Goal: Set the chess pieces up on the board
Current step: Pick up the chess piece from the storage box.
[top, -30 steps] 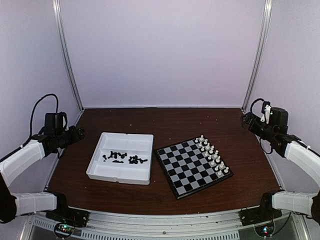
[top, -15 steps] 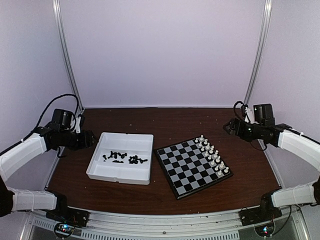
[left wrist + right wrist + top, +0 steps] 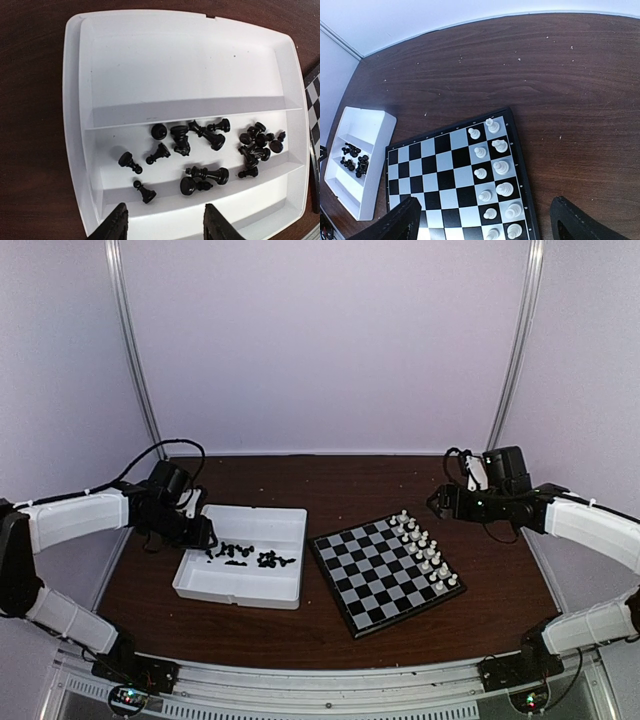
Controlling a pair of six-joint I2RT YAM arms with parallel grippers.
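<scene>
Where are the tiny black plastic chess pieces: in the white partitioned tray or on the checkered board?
In the tray: the black pieces lie scattered in its middle compartment; the board carries only white pieces.

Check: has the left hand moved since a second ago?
Yes. The left hand moved right, toward the white tray, and is now at its left rim.

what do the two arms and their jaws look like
Both the left arm and the right arm have smooth white shells over the long links, with black joints, wrists and bases. A thin black cable loops loose over the left wrist, and a similar one sits on the right. The jaws are plain black, with no markings visible.
</scene>
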